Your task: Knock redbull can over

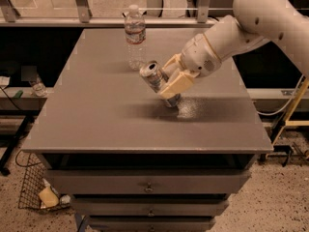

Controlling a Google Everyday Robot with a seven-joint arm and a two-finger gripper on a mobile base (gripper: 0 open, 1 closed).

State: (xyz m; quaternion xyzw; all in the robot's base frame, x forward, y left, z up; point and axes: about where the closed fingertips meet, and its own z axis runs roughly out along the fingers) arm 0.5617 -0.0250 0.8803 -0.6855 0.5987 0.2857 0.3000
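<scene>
The redbull can (155,77) is a slim silver-and-blue can near the middle of the grey table (96,120). It is tilted, with its pull-tab top leaning to the left and back and its base low by the table surface. My gripper (163,81) reaches in from the right, with one cream finger (177,83) in front of the can and the other behind it. The fingers are closed around the can's body. The white arm (251,18) comes down from the upper right.
A clear plastic water bottle (135,36) stands upright just behind and left of the can. The table has drawers (149,185) under its front edge. A wire basket (36,192) sits on the floor at lower left. A railing runs behind the table.
</scene>
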